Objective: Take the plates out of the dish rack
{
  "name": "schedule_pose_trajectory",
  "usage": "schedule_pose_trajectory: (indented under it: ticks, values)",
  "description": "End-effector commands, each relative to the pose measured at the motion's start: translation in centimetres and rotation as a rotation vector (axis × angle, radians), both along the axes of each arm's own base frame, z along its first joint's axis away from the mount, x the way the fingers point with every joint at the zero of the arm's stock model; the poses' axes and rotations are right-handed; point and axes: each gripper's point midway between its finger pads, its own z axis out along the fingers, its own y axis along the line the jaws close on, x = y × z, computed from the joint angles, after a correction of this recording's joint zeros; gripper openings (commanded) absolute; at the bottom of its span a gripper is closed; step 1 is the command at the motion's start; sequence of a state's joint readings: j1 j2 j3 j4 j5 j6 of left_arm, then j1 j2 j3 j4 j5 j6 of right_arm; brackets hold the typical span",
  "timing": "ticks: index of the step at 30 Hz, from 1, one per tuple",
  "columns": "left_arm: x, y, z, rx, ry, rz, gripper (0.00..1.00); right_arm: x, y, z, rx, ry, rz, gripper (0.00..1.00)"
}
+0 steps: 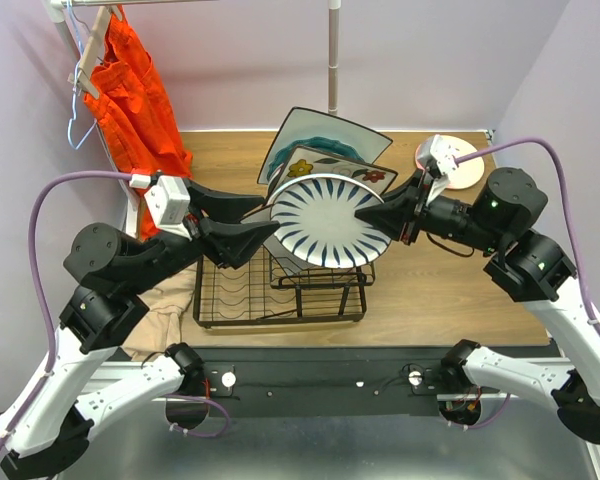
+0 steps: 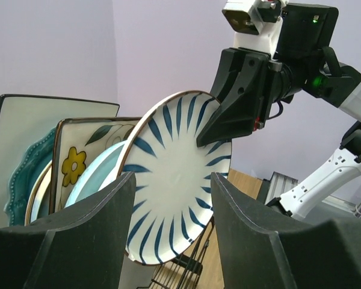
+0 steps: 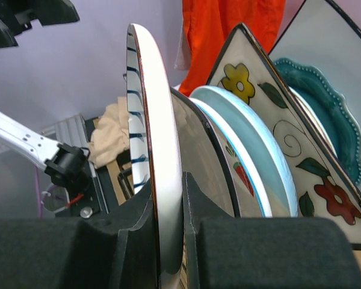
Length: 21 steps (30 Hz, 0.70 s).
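Though both arms crowd the middle of the overhead view, the wood-grain table (image 1: 450,290) shows in broad open areas. The black wire dish rack (image 1: 280,300) sits at its centre, with thin rods and an open front; its rear half is hidden behind the plates. An orange garment (image 1: 135,100), crumpled fabric, hangs at far left and is cut off at the top. A beige cloth (image 1: 165,300) is mostly under the left arm. At the back of the rack is a square white plate (image 1: 325,130), glossy with a dark rim, tilted, its lower part hidden. In front of it is a teal scalloped plate (image 3: 322,114) with a beaded edge, mostly covered. Next comes a flower-print square plate (image 3: 271,138), then a pale blue round plate (image 3: 246,132) with only its rim showing. The frontmost striped plate (image 1: 328,222) is round and glazed white with dark blue radial strokes; it stands upright above the rack, and whether its bottom edge touches the wire can't be seen. The right gripper (image 3: 166,198) is clamped on its right rim, one finger on each face. The left gripper (image 1: 270,222) has its jaws partly open at the plate's left edge and grips nothing; contact is unclear. A cream plate (image 1: 467,170) lies flat at far right, half hidden by the right wrist.
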<state>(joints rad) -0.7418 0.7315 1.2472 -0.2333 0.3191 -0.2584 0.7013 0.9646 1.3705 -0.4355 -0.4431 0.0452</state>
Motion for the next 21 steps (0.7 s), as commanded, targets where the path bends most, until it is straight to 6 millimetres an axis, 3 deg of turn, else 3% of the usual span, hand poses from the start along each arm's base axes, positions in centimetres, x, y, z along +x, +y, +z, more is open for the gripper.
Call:
schedule_pose_trajectory:
  ticks: [1,15,21]
  values:
    - [-0.7,0.5,0.9,-0.028,-0.003,-0.006,0.62,-1.4,0.2,6.2,0.182,-0.054,0.043,0.01]
    - [-2.2,0.7,1.5,-0.070,0.003,-0.058,0.62,-1.0,0.5,8.0,0.260,0.047,0.026,0.01]
    - [-3.1,0.9,2.5,-0.087,-0.008,-0.087,0.62,-0.4,0.8,9.7,0.313,0.089,0.004,0.01]
